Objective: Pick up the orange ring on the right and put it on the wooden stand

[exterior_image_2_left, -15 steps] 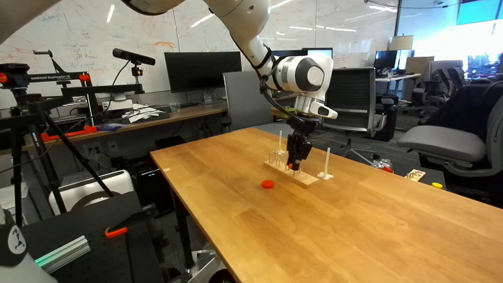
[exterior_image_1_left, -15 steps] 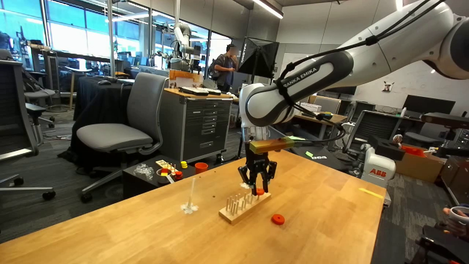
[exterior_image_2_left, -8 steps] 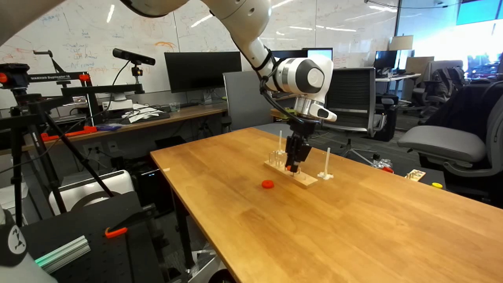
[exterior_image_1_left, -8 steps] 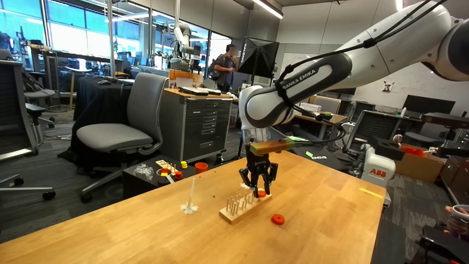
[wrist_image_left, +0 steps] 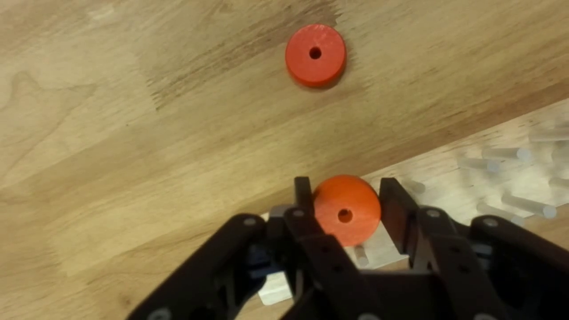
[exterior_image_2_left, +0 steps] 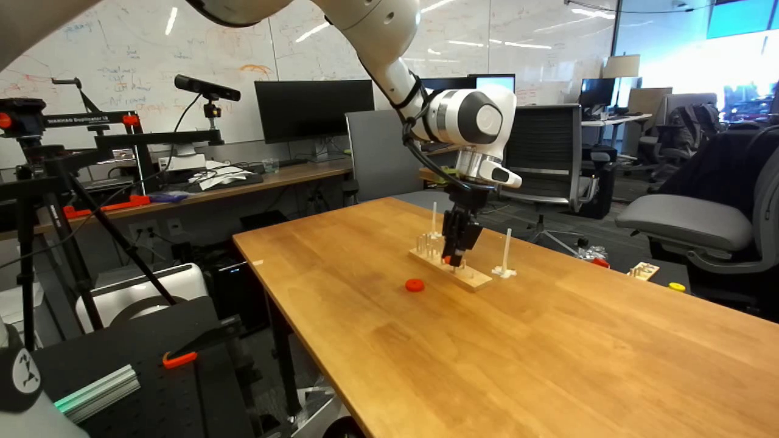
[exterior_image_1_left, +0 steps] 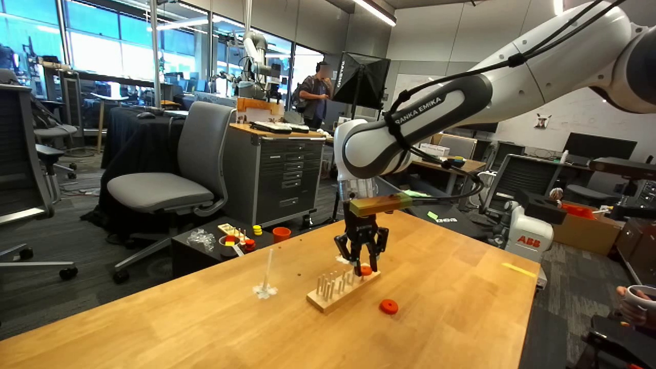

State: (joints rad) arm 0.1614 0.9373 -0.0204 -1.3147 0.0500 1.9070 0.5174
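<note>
Holding orange ring [wrist_image_left: 348, 198] at about same height as 1s ago.

Ring [wrist_image_left: 346, 198] in claw [wrist_image_left: 346, 191] over end of stand [exterior_image_1_left: 343, 294], 2nd ring [exterior_image_1_left: 389, 306] on tbl. [exterior_image_1_left: 446, 312] nearby

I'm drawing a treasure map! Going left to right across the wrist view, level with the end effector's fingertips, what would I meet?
One black fingertip, the orange ring, the other fingertip, a cluster of pale pegs.

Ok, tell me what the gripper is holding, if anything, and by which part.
An orange ring, held by opposite sides of its outer edge between the fingers.
</note>
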